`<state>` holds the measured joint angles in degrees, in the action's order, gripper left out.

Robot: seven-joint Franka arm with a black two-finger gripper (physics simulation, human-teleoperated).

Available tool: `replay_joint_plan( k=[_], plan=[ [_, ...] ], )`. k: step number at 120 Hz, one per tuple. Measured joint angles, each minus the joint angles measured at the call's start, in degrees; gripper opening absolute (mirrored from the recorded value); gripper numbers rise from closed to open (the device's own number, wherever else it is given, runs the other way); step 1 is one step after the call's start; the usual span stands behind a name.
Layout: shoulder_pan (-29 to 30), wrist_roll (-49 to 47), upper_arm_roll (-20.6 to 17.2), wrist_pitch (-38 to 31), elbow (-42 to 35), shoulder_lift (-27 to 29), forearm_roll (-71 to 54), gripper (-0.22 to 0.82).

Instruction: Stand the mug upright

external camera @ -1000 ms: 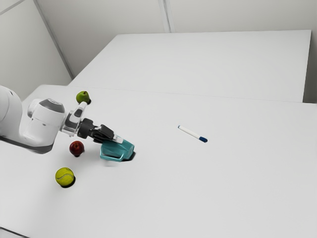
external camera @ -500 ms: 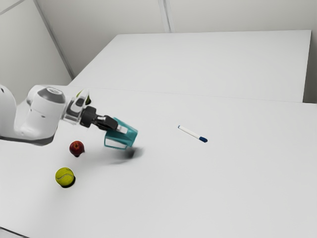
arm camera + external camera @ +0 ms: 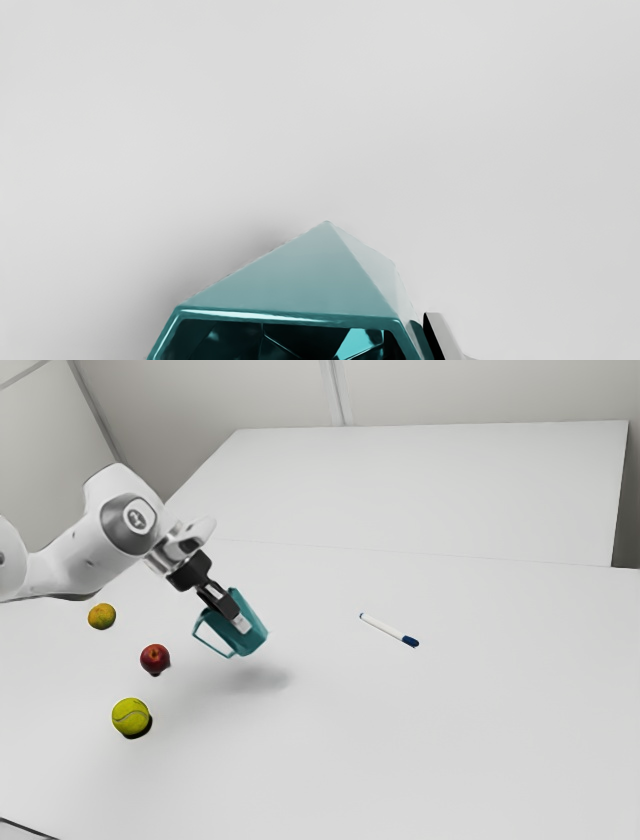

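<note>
My 2 fingers (image 3: 242, 625) clamp the mug (image 3: 255, 634), tilted above the desk (image 3: 400, 740); if I release before its base sits flat, it could topple.

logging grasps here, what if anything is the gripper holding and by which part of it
The gripper holds the teal mug by its body, the handle free.

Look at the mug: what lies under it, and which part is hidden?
Under the mug is the white table, with a soft shadow on it. In the exterior view, the mug covers a patch of table, so that patch cannot be seen.
</note>
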<state>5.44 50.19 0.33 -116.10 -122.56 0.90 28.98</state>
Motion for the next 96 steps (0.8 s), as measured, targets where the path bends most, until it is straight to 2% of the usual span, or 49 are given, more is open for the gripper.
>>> replay_joint_plan(
  k=[40, 96],
  plan=[
    [-5.7, -16.8, -0.2, -3.2, -1.1, 1.3, -19.5, -0.18],
    [-7.7, -34.0, -0.6, -18.2, -10.1, 2.9, -26.8, -0.18]
  ],
)
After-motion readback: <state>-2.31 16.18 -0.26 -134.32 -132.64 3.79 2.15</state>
